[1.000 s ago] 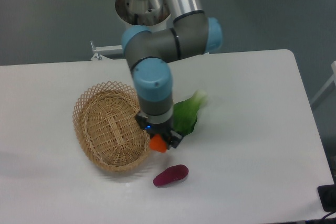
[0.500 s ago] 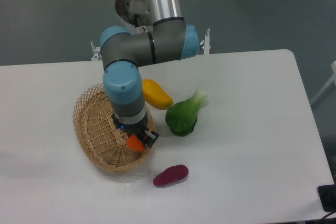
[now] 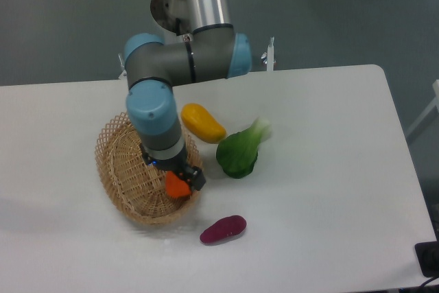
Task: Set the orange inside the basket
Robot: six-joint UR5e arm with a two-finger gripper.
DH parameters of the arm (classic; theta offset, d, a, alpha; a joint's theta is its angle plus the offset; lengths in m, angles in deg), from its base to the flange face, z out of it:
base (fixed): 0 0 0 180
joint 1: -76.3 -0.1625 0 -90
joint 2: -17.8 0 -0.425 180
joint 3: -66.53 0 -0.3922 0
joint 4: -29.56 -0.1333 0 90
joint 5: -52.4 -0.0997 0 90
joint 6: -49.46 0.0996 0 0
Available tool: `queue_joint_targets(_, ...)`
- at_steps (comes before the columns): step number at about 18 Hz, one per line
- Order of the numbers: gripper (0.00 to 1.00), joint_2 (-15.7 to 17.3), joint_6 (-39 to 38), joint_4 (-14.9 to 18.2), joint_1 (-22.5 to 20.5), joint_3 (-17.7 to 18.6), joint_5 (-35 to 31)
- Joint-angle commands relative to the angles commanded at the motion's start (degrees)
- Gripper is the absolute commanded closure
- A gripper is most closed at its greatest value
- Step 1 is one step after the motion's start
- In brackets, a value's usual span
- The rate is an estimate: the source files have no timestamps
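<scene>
- Purple veggie (image 3: 223,229), kinda eggplant-looking, is found nearest the bottom of the frame, lying on the white table (image 3: 329,190) just below and right of the basket.
- Next up, the basket (image 3: 134,176) is seen at lower left of center: oval, tan wicker, looped open rim, sitting on the table.
- The orange (image 3: 177,185) is released from the gripper (image 3: 180,182), with the black fingers open on either side of it. It's by the basket's right inner edge, just inside the rim. Whether it's touching the wicker can't be told from this angle.
- A leafy green vegetable (image 3: 239,152) with a pale stem is placed right of the basket, around the middle of the frame, apart from the rim.
- A longer yellow-orange fruit (image 3: 202,122) is laid just up and left of the greens, near the basket's upper right rim.
- The arm (image 3: 168,73), grey with blue caps, is seen coming down from the top center, with its wrist pointed down over the basket.
</scene>
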Motion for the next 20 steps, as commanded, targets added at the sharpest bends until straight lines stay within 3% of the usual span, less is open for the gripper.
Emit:
queue_joint_targets(2, 0.00, 1.14, 1.48, 0.00, -5.80, -1.57, 0.17)
queue_joint_targets(8, 0.00, 1.41, 13.77, 0.26, -15.74, -2.28, 0.70)
queue_joint_targets(14, 0.00, 0.44, 23.81, -1.32, -21.72, -4.21, 3.51)
queue_joint_targets(20, 0.00, -2.19, 30.06, -1.67, -24.72, -6.85, 3.69)
